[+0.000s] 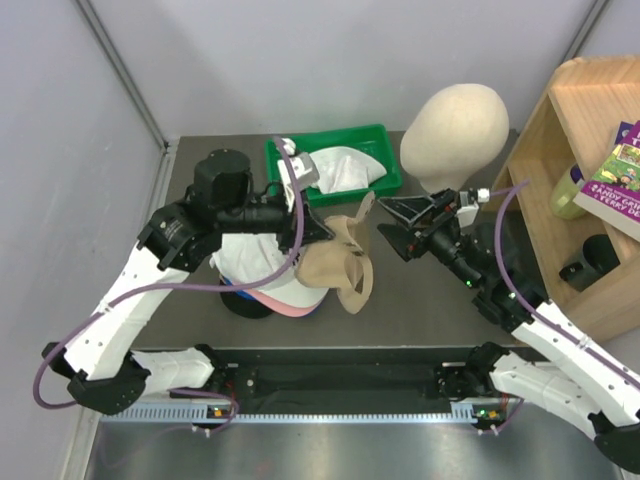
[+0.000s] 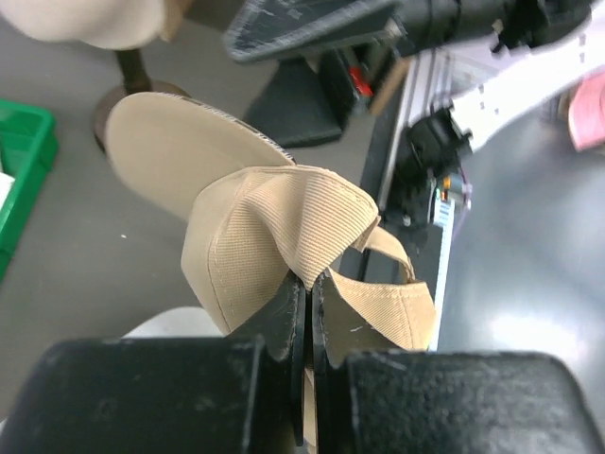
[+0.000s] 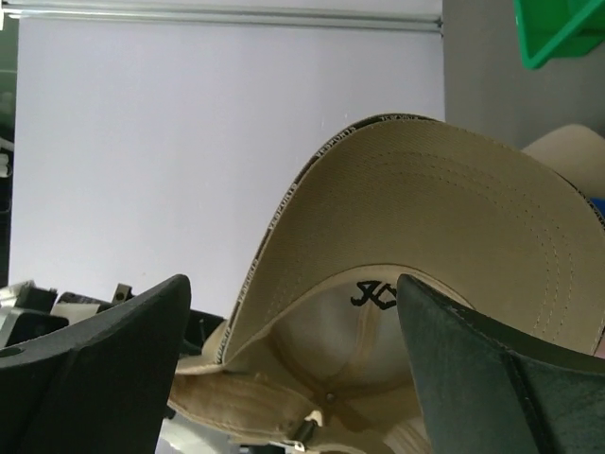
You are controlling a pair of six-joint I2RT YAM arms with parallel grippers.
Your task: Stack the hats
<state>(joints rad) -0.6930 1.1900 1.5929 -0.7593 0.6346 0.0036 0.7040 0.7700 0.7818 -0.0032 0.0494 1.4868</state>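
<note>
While the table [image 1: 420, 300] stretches grey under my arms, the foam head [image 1: 455, 125] stands back right, beside the green tray [image 1: 375, 135] with a white cap [image 1: 345, 170] in it. The pile of caps [image 1: 265, 295] sits under my left arm. The tan cap [image 2: 274, 236] is at its right edge, crown pinched tight in my left gripper [image 2: 308, 284]. My right gripper [image 3: 293, 284] is spread wide by the brim, holding nothing.

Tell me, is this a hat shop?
Probably not; it looks like a robot lab booth. Plain grey walls box in a table, two robot arms are bolted at its edge, and the left claw pinches a tan hat.
</note>
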